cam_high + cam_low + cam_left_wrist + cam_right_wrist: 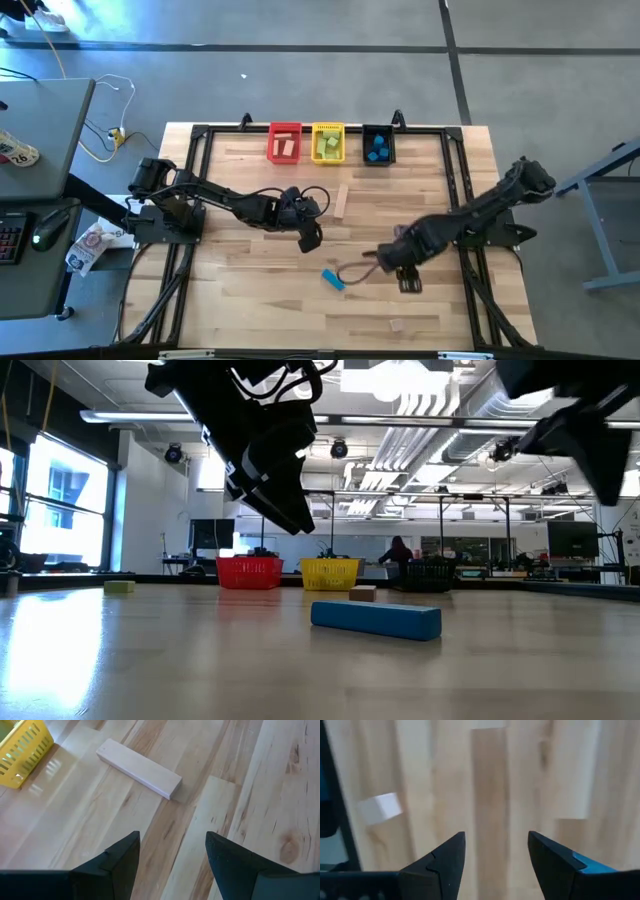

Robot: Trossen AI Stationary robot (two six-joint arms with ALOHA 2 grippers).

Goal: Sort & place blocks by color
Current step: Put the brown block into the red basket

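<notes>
A blue bar (333, 279) lies flat on the table between the two grippers and shows in the low view (375, 618). A pale wooden bar (341, 200) lies flat nearer the bins (140, 768). A small wooden block (398, 323) sits by the near edge (380, 807). My left gripper (310, 235) hangs open above bare table, between the wooden bar and the blue bar (172, 845). My right gripper (405, 280) is open too, to the right of the blue bar (496, 845). Neither touches a block.
Red bin (285, 143), yellow bin (328, 143) and black bin (377, 145) stand in a row at the far edge, holding wooden, green and blue blocks in that order. A small greenish block (118, 587) shows far left. A person (398, 550) is in the room behind.
</notes>
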